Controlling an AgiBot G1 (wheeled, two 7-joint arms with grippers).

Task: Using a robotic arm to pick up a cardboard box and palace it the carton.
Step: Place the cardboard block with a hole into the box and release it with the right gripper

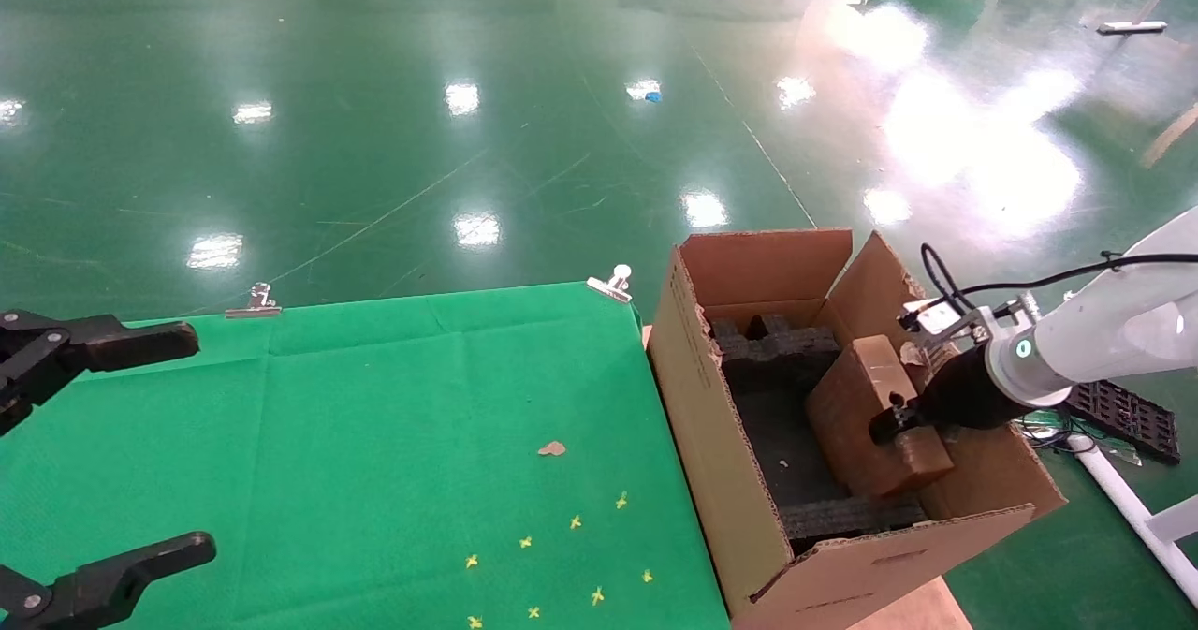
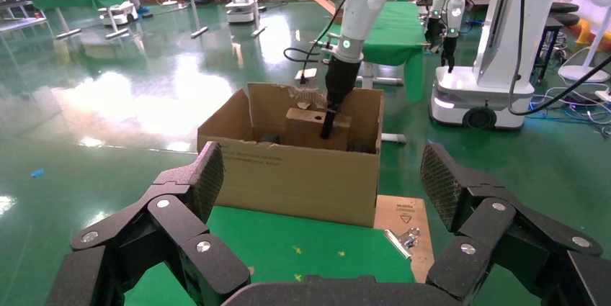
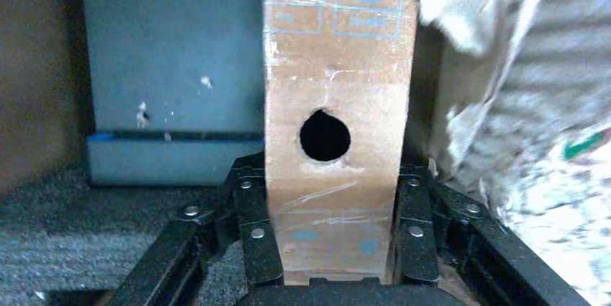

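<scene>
The robotic arm reaches down into the carton, its right gripper clamped around the cardboard box; the left gripper, well away from the carton, gapes wide and empty.

Bright and evenly lit from overhead. Strong white glare patches across the glossy green floor, largest at the far right of the head view. Soft, short shadows on the green cloth. Dim inside the carton, black foam nearly featureless. Soft focus up close in the right wrist view, torn flap blurred.
</scene>
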